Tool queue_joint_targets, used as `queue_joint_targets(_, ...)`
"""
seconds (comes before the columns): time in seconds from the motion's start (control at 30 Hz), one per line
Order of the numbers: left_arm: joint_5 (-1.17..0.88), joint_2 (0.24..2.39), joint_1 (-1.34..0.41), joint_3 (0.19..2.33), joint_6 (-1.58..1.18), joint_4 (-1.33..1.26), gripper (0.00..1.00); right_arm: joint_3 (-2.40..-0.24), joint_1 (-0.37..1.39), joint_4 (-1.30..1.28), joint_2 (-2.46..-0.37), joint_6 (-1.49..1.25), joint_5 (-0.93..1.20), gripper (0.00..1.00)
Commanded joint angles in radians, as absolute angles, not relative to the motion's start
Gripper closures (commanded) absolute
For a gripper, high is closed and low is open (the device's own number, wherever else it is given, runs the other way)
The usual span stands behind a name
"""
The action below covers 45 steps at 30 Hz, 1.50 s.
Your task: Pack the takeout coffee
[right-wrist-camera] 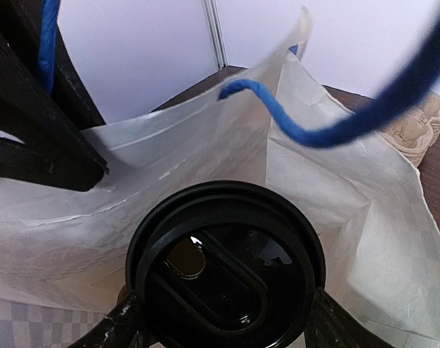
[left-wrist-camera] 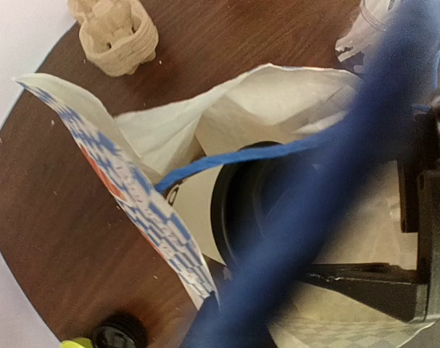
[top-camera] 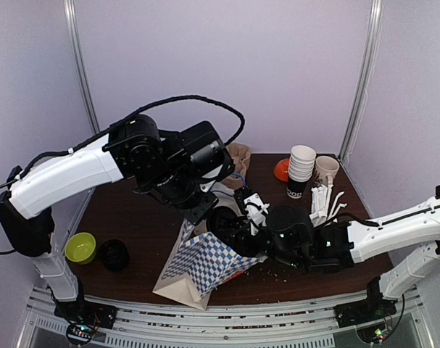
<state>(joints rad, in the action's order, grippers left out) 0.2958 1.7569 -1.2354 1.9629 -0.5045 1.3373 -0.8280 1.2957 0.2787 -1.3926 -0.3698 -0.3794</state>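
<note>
At the lower left of the top view, a green bowl (top-camera: 80, 248) and a dark round object (top-camera: 114, 255) sit on the surface (top-camera: 140, 214), clear of the work. The left end effector (top-camera: 196, 212) hangs at the mouth of the bag (top-camera: 205, 264), beside its blue handle (right-wrist-camera: 314, 130), apparently to keep the mouth spread. Whether it is clenched on that handle I cannot tell. In the middle of both wrist views, the cup (right-wrist-camera: 227, 268) is inside the open bag, tipped on its side with the lid toward the right end effector. The right end effector (right-wrist-camera: 225, 328) grasps it with a finger on each side of the lid, reaching in from the right. The carrier (left-wrist-camera: 114, 32) stands on the surface beyond the bag, apart from the cup and not yet packed.
</note>
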Motion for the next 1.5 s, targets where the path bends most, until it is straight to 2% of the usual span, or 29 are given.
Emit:
queue_joint_targets(0.0, 0.336, 1.717, -1.223, 1.953, -0.492, 1.348, 0.94, -0.858, 1.296, 0.264, -1.403, -0.366, -0.387, 0.53)
queue_joint_targets(0.2, 0.365, 1.696, -1.218, 1.938, -0.498, 1.348, 1.00, -0.874, 1.298, 0.258, -1.414, -0.362, -0.384, 0.53)
queue_joint_targets(0.47, 0.477, 1.677, -1.222, 1.961, -0.465, 1.336, 1.00, -0.889, 1.297, 0.247, -1.404, -0.358, -0.387, 0.54)
queue_joint_targets(0.7, 0.543, 1.690, -1.276, 2.008, -0.318, 1.204, 1.00, -0.926, 1.298, 0.193, -1.354, -0.327, -0.399, 0.53)
queue_joint_targets(1.1, 0.555, 1.437, -1.299, 1.569, -0.173, 0.710, 1.00, -0.841, 1.297, 0.084, -1.207, -0.319, -0.504, 0.54)
queue_joint_targets(1.47, 0.461, 1.376, -1.321, 1.452, -0.123, 0.501, 1.00, -0.819, 1.258, 0.049, -1.206, -0.290, -0.471, 0.54)
